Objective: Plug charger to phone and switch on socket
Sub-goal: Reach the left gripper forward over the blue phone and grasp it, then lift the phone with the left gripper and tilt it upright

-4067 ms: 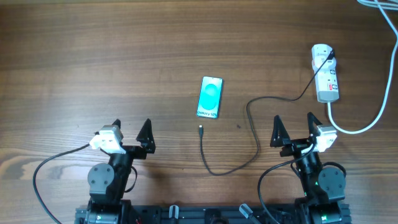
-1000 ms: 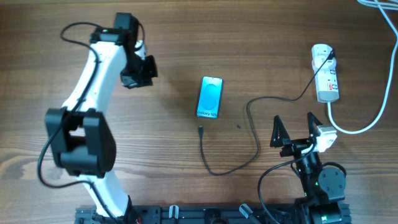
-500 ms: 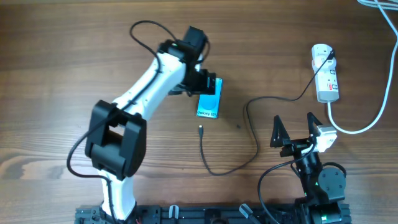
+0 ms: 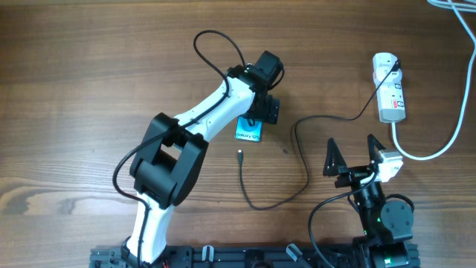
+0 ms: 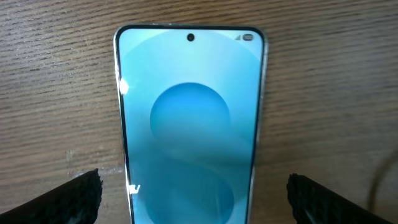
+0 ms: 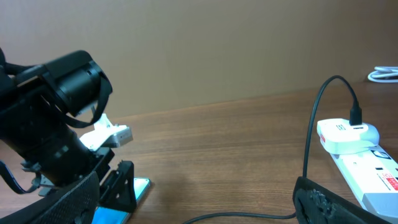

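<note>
We are swinging our left arm [image 4: 216, 108] in from the near edge of the counter [image 4: 67, 89]. Its jaws, spread wide and empty, are straddling the phone [image 4: 249, 135] midway between the side edges, probably steadying it for the charger [image 4: 241, 160] lying just toward the near edge. Our right arm [image 4: 383, 212] is waiting, jaws parted, empty.

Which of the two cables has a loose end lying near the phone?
The thin black charger; its tip lies just below the phone. The thick white cord runs at the far right.

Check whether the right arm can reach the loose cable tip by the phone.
Probably yes. The cable tip lies on bare table beside the phone, clear of the left gripper over the phone. The right gripper is open; only the cable's loop lies between.
</note>
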